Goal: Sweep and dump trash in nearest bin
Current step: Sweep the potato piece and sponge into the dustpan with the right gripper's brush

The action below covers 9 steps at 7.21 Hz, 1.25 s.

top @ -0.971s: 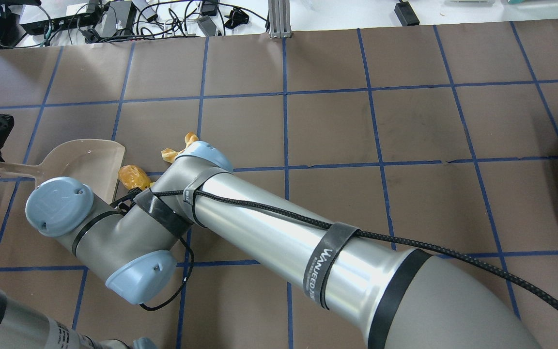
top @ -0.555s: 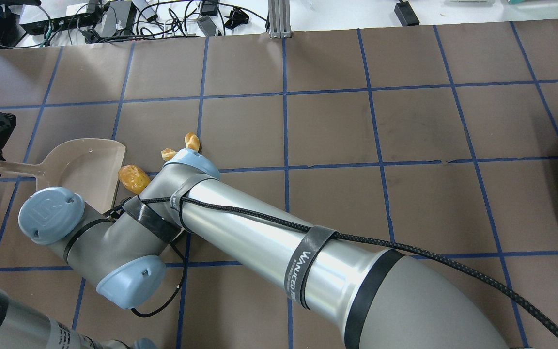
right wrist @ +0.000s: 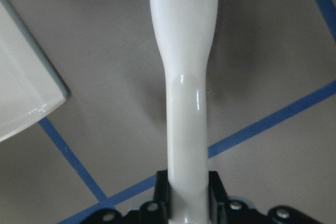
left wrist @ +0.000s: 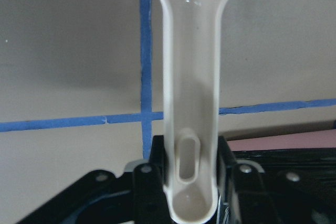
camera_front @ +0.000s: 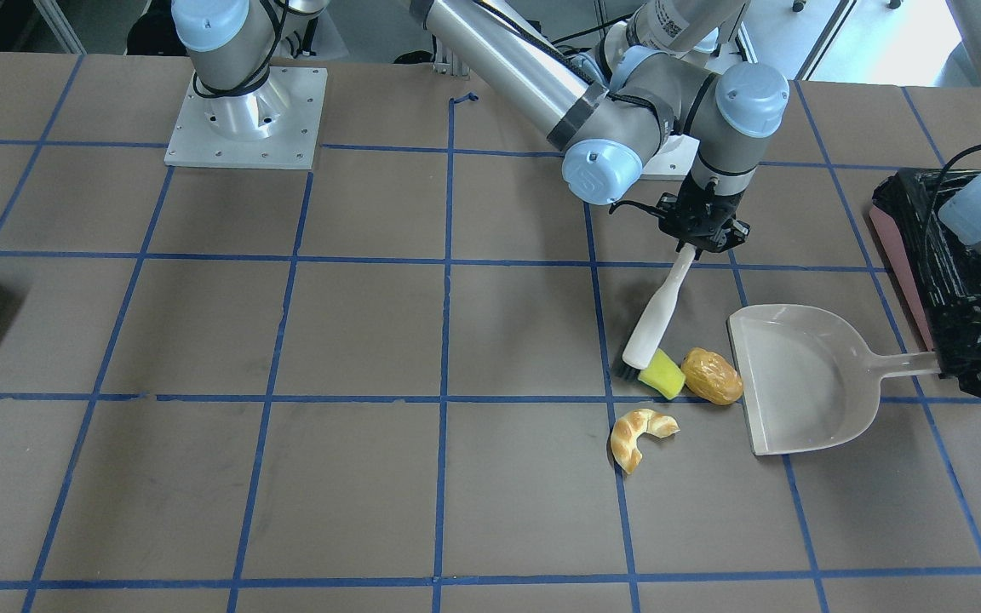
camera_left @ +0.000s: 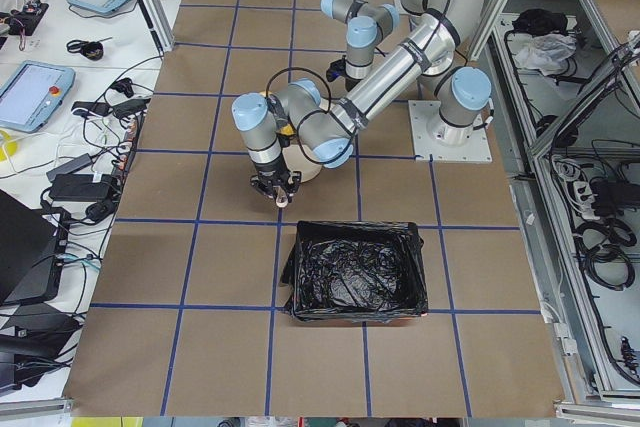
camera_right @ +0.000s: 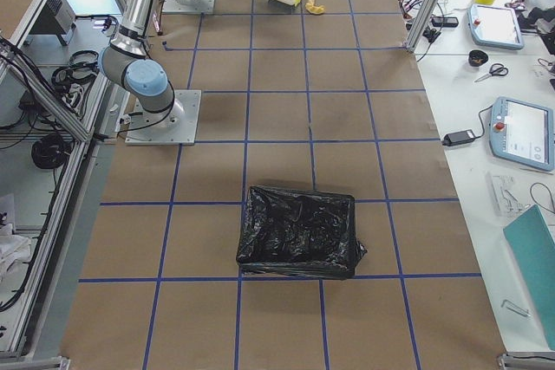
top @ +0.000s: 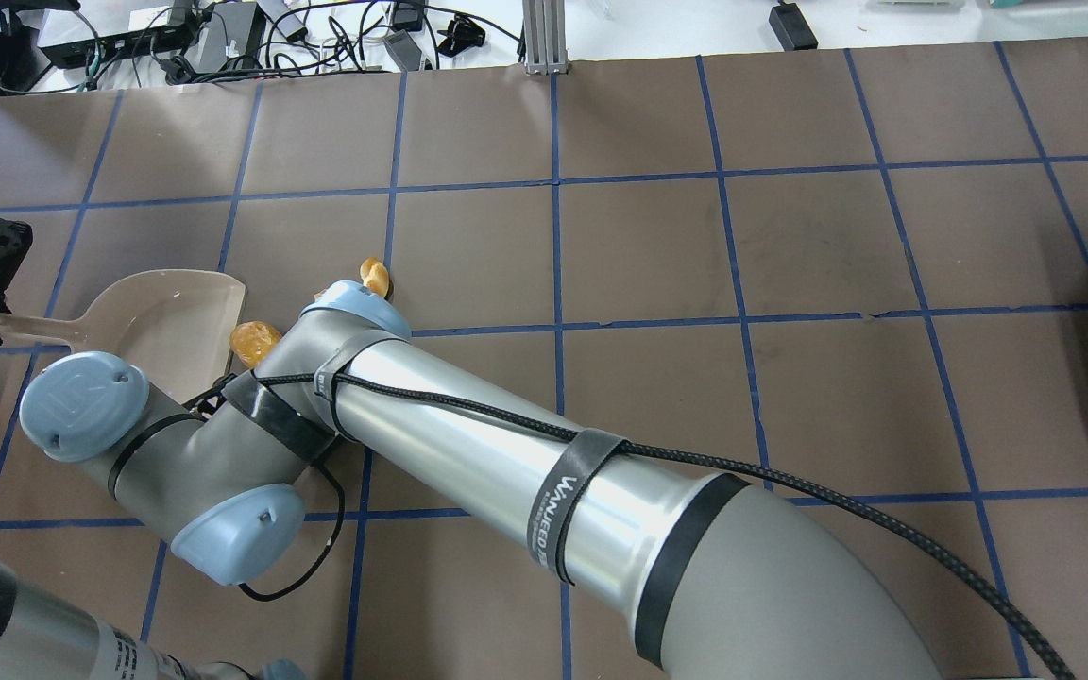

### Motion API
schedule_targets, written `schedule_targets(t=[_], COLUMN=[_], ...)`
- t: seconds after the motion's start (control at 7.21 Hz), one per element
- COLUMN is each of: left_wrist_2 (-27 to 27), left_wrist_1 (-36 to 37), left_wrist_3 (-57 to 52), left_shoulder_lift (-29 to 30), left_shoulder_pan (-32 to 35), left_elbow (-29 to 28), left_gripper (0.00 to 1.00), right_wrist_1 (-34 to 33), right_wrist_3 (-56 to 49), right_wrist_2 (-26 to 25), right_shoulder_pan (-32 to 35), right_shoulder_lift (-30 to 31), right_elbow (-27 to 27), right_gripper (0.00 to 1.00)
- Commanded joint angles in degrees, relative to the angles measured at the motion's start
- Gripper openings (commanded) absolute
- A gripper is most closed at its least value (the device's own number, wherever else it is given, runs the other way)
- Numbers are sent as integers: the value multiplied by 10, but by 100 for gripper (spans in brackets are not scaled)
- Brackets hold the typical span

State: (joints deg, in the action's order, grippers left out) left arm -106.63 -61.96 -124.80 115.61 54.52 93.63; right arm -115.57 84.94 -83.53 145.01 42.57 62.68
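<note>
The right gripper (camera_front: 702, 232) is clenched on the end of a white brush (camera_front: 659, 311), whose handle slants down and away from it to the table, bristles at the far end. Touching those bristles is the wedge (camera_front: 662, 375), and the potato (camera_front: 712, 375) lies against the wedge's other side, at the open lip of the dustpan (camera_front: 797, 379). The croissant (camera_front: 639, 432) lies apart from both, further out from the gripper than the brush head and touching nothing but the table. The left gripper (left wrist: 191, 174) grips the tip of the dustpan's handle between its fingers; the pan stretches flat out ahead of it, mouth toward the brush. The bin (camera_front: 892, 243) sits just beside this gripper, on its wrist side, with its black liner and a strip of pink wall showing under the fingers in the left wrist view.
</note>
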Motion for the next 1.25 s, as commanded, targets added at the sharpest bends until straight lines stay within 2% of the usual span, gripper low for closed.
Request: schedule_targets(t=[0.0,0.42,0.69,0.83,0.97,1.11], left_wrist_2=[-1,-1,0,0,-1,-1], left_wrist_1=[2,5,5,5,5,5], left_wrist_3=[0,-1,-1,-1,-1,-1], left_shoulder_lift=[2,3,3,3,3,3], left_shoulder_pan=[1,1,1,1,1,1], left_elbow=[0,0,0,0,0,0], left_gripper=[0,0,0,0,0,0], right_wrist_1=[-7,-51,-53,-48,-47,-20], right_wrist_3=[-179,-364,-475,-441,-355,-329], right_wrist_2=[17,71,75,74,74,73], right_shoulder_pan=[-2,-3,-7,-16,-34,-44], right_shoulder_lift=[-14,-16,-14,-7,7,35], right_elbow=[-23,-25,-25,-19,-19,-14], right_gripper=[0,0,0,0,0,0])
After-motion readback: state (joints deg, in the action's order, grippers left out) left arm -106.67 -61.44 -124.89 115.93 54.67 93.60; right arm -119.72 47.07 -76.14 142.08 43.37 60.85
